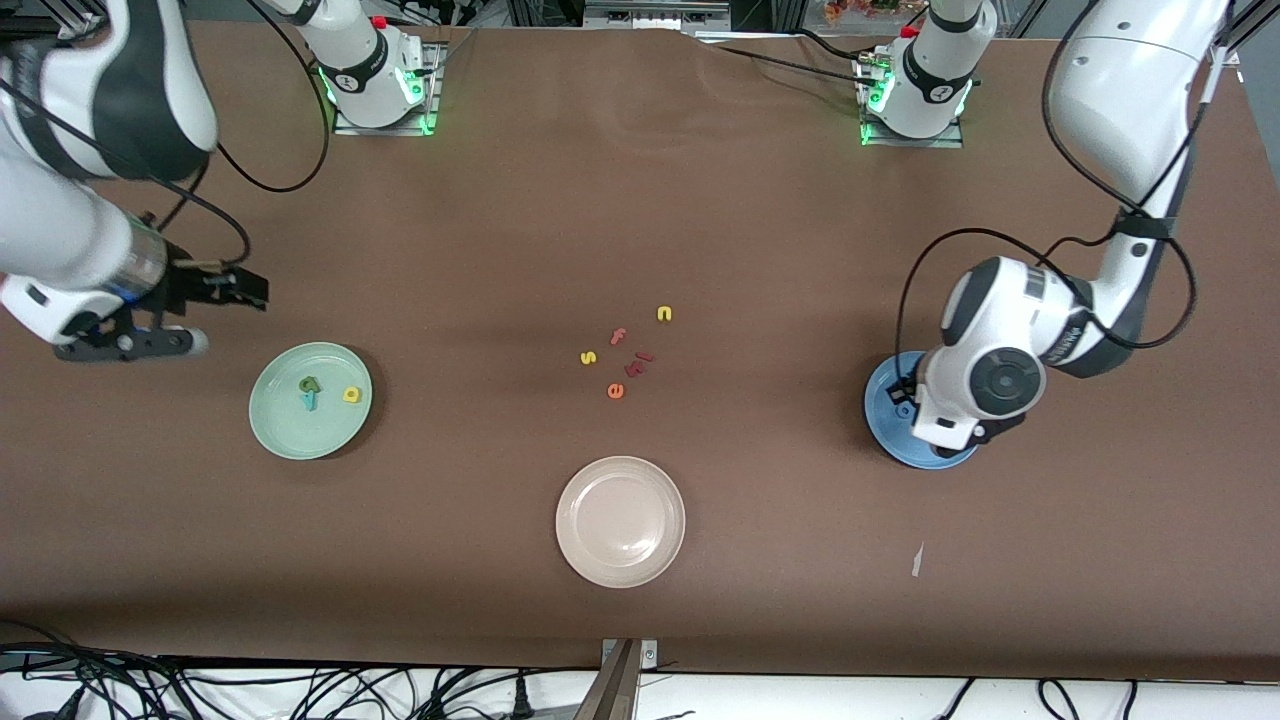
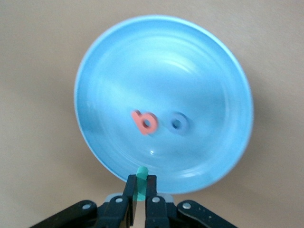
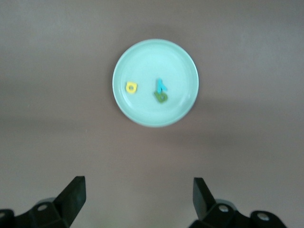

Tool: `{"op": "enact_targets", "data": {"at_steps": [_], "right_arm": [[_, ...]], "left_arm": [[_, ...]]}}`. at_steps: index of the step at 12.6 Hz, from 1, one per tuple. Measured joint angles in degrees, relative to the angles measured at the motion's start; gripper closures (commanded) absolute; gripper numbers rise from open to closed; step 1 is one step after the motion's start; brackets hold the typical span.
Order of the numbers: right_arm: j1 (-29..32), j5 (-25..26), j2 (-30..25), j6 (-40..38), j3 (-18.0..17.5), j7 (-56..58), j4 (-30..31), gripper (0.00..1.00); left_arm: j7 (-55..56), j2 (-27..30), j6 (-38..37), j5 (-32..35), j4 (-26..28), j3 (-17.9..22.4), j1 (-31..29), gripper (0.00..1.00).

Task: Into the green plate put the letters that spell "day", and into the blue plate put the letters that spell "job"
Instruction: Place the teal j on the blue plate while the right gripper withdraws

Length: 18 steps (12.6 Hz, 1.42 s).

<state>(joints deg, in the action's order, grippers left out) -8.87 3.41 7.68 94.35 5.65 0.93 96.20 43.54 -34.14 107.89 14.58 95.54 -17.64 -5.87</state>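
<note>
Presently, the beige plate at the camera edge of the table serves as the reference point. The green plate lies toward the right arm's end from it and a little farther from the camera; it holds the yellow d, the olive-green a and the teal y, the a and y touching, the d just beside them. The blue plate lies toward the left arm's end from the beige plate; the salmon-pink b and the blue o rest near its centre, close together but apart. The left gripper hangs over the rim of the blue plate, fingers clamped together on the teal j, which stands upright between them. The right gripper moves over bare table beside the green plate, its fingers spread wide with nothing between them. Farther from the camera than the beige plate sits a loose cluster: yellow s, yellow n, orange e, pink f and some dark red pieces I cannot read.
</note>
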Motion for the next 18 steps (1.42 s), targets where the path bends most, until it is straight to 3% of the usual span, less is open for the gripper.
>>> {"op": "enact_targets", "data": {"at_steps": [3, 7, 8, 9, 11, 16, 18], "right_arm": [[0.28, -3.24, -2.27, -7.61, 2.36, 0.38, -1.93, 0.0], [0.24, -3.39, -2.21, -10.45, 2.57, 0.67, -5.72, 0.0], [0.35, -3.48, -2.07, -10.93, 2.6, 0.67, -6.6, 0.0], [0.49, -3.57, -1.9, -10.99, 2.65, 0.67, -6.97, 0.0], [0.51, -3.6, -1.48, -10.49, 2.66, 0.66, -7.28, 0.0], [0.36, -3.61, -1.11, -7.38, 2.55, 0.54, -7.76, 0.0], [0.34, -3.61, -1.11, -7.19, 2.55, 0.48, -7.79, 0.0]], "left_arm": [[-7.32, -1.47, 0.61, 0.62, 0.28, 0.2, -4.59, 1.0], [-10.52, -5.49, 3.55, 0.65, 0.4, 0.18, -7.53, 0.98], [-10.52, -5.95, 3.79, 0.65, 0.4, 0.05, -7.51, 0.63], [-10.52, -6.12, 3.85, 0.65, 0.4, -0.18, -7.44, 0.37], [-10.52, -6.11, 3.86, 0.64, 0.22, -0.35, -7.44, 0.01], [-10.55, -3.66, 3.37, 0.64, -1.13, -1.38, -7.26, 0.0], [-10.55, -1.32, -0.02, 0.64, -2.73, -2.6, -6.91, 0.0]]}}
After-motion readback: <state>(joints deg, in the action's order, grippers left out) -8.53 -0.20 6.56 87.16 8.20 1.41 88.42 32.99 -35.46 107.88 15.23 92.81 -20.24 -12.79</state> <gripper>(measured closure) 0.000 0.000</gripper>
